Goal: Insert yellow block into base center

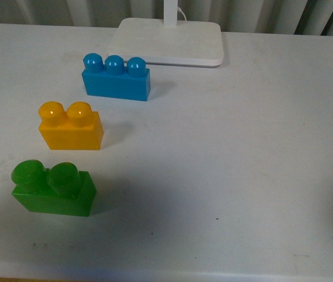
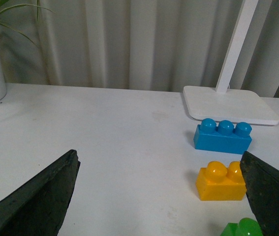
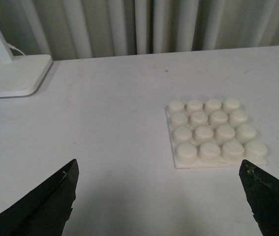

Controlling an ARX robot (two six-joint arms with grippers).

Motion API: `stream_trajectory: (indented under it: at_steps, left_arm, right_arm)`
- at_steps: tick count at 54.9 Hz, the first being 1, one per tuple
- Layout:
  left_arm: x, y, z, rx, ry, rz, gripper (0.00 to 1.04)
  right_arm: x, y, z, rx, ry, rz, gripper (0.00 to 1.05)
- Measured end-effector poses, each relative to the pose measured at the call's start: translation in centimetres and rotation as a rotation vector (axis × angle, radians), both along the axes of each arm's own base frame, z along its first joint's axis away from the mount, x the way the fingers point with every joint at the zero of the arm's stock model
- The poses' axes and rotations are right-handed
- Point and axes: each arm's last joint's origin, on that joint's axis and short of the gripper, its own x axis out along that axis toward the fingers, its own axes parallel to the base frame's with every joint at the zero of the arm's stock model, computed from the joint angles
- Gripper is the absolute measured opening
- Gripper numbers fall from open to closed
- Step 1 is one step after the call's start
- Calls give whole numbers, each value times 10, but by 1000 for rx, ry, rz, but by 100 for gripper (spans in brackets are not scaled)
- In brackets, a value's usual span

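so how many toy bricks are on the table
3: the blue brick by the lamp stand, the yellow block in front of it, the green brick nearest the camera.

The yellow block (image 1: 71, 126) is orange-yellow; the base (image 3: 213, 133) white with gridded studs; other bricks blue (image 1: 117, 78) and green (image 1: 53, 188); table (image 1: 242, 153) white

No text or label can be read anywhere.

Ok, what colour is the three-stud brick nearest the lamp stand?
The three-stud brick is blue, studs and body alike; it shows best in the front view.
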Motion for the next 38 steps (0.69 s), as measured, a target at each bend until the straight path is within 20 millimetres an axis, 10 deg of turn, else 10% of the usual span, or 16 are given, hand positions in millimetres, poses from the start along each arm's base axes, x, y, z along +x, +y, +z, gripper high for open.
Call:
stream_trajectory:
  at_steps: [38]
  left_arm:
    - [0,0,0,0,0,0,98]
  right_arm:
    - [165,-66,-21,-134,546,-55,96]
